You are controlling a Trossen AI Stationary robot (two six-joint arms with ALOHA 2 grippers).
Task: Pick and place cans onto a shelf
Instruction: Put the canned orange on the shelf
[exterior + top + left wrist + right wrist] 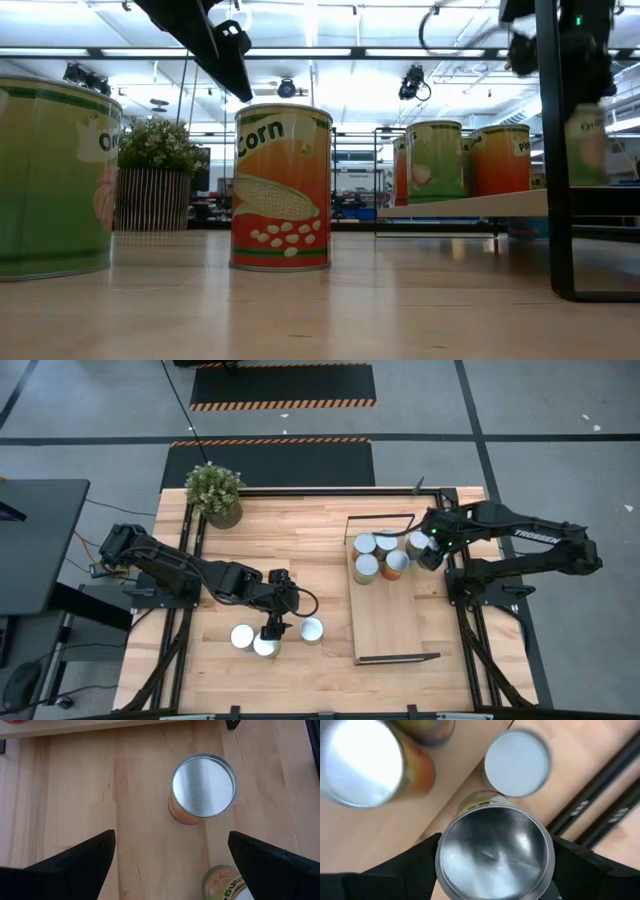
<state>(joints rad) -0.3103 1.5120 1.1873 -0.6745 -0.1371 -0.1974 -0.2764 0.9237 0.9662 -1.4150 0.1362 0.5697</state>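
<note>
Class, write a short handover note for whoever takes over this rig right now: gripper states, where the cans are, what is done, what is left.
Left gripper: open, hovering over the three cans on the tabletop, holding nothing.
Right gripper: fingers on either side of a can held up beside the shelf's far end.
Done: about five cans clustered on the shelf, not counting that one.
Left: move that can and the three tabletop cans onto the shelf, which has free board at its near end.

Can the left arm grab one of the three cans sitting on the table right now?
Probably yes. The left gripper hangs open right above the three cans on the table, and nothing stands between them. The nearest can shows just beyond its fingers with bare wood around it.
</note>
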